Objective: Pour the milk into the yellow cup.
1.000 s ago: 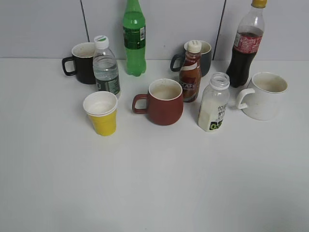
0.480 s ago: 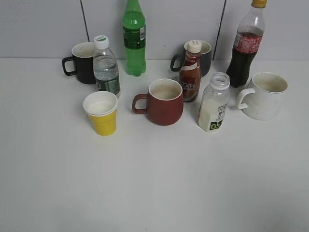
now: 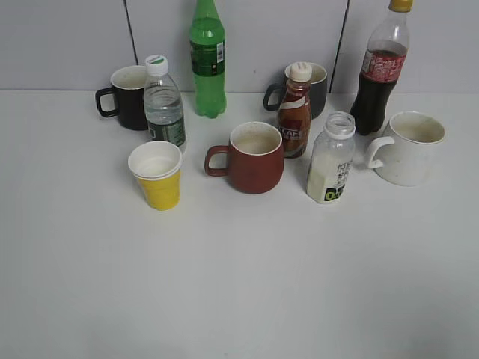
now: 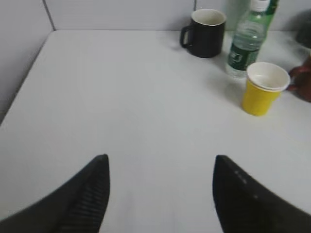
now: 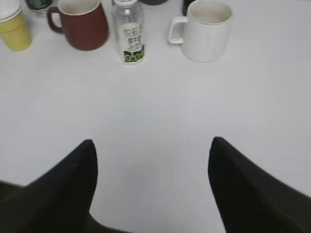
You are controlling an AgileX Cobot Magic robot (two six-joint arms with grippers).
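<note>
The milk bottle (image 3: 331, 159) stands upright and capless on the white table, right of centre; it also shows in the right wrist view (image 5: 129, 32). The yellow cup (image 3: 157, 176) stands upright at left of centre, and shows in the left wrist view (image 4: 264, 88) and the right wrist view (image 5: 14, 28). My left gripper (image 4: 160, 162) is open and empty over bare table, well short of the cup. My right gripper (image 5: 153, 145) is open and empty, well in front of the milk bottle. Neither gripper shows in the exterior view.
A red-brown mug (image 3: 253, 158) stands between cup and milk. A brown coffee bottle (image 3: 295, 112), a water bottle (image 3: 164, 104), a green bottle (image 3: 207, 58), a cola bottle (image 3: 379, 71), a black mug (image 3: 127, 97), a dark mug (image 3: 315, 87) and a white mug (image 3: 410, 147) surround them.
</note>
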